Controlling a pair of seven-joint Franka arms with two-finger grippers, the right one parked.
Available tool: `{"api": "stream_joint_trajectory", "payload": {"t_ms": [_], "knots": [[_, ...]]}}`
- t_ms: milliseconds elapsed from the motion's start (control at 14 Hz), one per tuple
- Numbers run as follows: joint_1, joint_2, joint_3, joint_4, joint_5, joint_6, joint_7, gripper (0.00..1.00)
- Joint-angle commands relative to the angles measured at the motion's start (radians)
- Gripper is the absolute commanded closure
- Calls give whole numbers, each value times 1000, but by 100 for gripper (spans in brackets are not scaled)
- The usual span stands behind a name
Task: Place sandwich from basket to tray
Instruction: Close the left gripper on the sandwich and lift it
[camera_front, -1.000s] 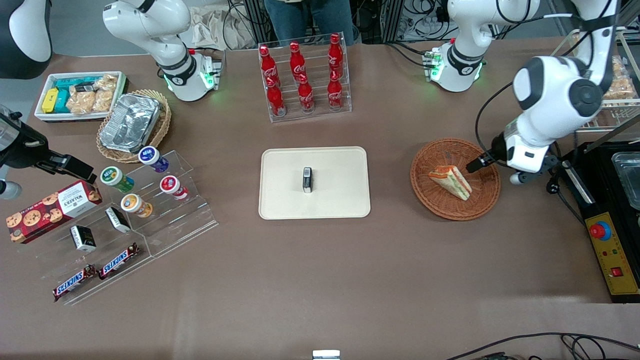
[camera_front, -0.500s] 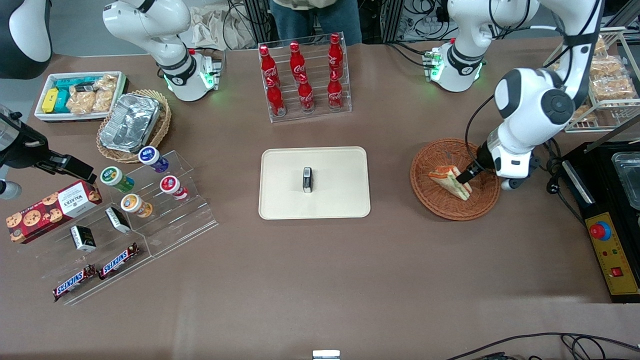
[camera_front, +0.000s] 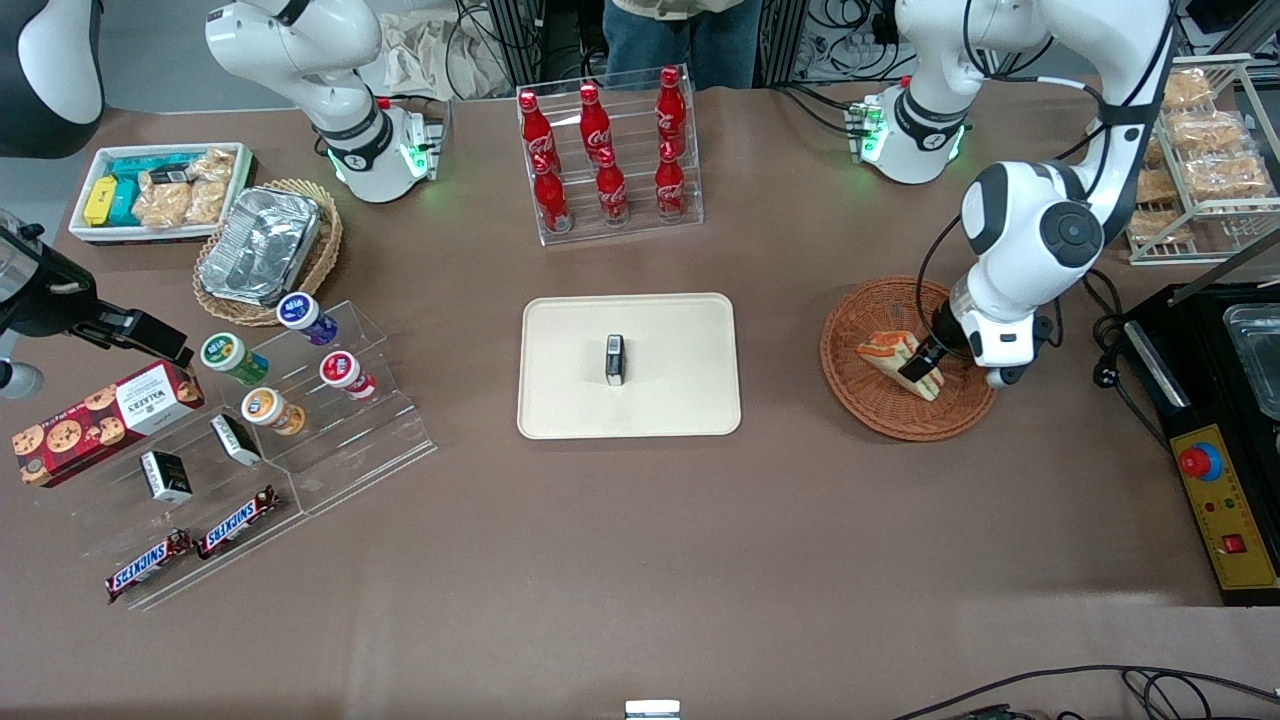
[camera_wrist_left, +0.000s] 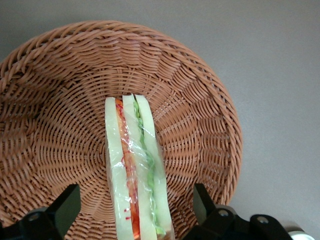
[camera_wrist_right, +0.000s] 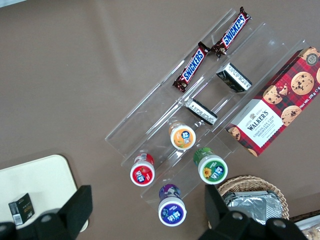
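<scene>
One long brown table (camera_front: 640, 560) fills the room, and nearly everything on it sits untouched. The cream tray (camera_front: 560, 400) lies flat at its middle with a small dark box (camera_front: 615, 359) on it. Toward the working arm's end of the table is the reddish woven basket (camera_front: 860, 400), well apart from the tray. Farther from the front camera than the tray stands a clear rack of red cola bottles (camera_front: 608, 150). Toward the parked arm's end are a clear stepped stand (camera_front: 330, 450) with little round tubs, a red cookie box (camera_front: 100, 408) and two Snickers bars (camera_front: 190, 548).

The sandwich (camera_front: 885, 352) lies in the basket, a wrapped pale wedge showing orange-red and green layers along its edge; the wrist camera shows that edge turned up towards it (camera_wrist_left: 135, 175). The gripper (camera_front: 918, 367) is still above the basket, right over the wedge. Its fingers (camera_wrist_left: 65, 207) are spread wide, one on each side of the sandwich, with gaps between them and the bread.
</scene>
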Motion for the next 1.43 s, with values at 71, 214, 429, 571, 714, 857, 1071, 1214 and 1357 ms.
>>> {"api": "stream_joint_trajectory", "payload": {"t_ms": [71,214,429,571,714,857,1071,1214,1357], "knots": [[-32,30,4,-9,-13,48,-50,1],[-35,38,4,-11,-10,57,-72,1],[-61,46,6,-12,-10,59,-93,6],[-70,49,6,-15,-8,59,-110,24],[-70,47,6,-20,-6,59,-118,68],[-70,38,6,-18,-5,57,-116,99],[-59,8,8,-3,-5,31,-112,100],[-53,-15,12,46,-5,-65,-104,100],[-48,-25,14,122,4,-178,-103,100]]}}
